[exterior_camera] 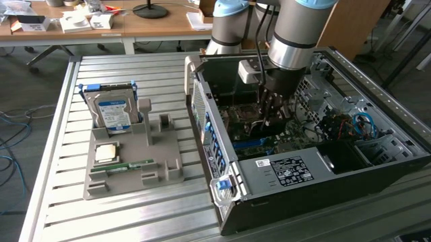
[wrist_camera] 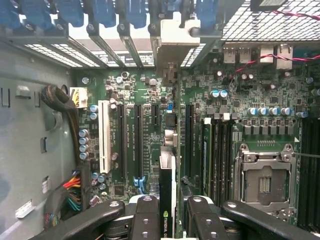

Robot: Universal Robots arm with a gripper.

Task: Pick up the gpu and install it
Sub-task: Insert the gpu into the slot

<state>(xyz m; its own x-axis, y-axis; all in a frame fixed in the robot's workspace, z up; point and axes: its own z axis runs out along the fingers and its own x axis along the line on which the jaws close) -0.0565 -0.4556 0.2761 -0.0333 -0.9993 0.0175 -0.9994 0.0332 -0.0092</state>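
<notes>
Exterior, surroundings: the open computer case is lying on its side on the slatted table. On the exterior view's left, well apart from the case, a grey tray is carrying an upright blue-labelled hard drive and a flat green memory stick.
Exterior, gripper: the gripper is reaching down inside the case.
Exterior, gpu: the gpu is showing as a dark shape right under the fingertips, low in the case.
Wrist, surroundings: the motherboard is lying below. Black expansion slots and a white slot are running beside the card, the CPU socket is sitting well apart, and bundled cables are hugging the case wall.
Wrist, jaws: they are standing narrow, pinching the gpu by its flat faces.
Wrist, gpu look: it is showing edge-on, thin and dark, with a green logo near the fingers. Its silvery end bracket is reaching the rear openings under the blue latches. Whether it is seated I cannot tell.
</notes>
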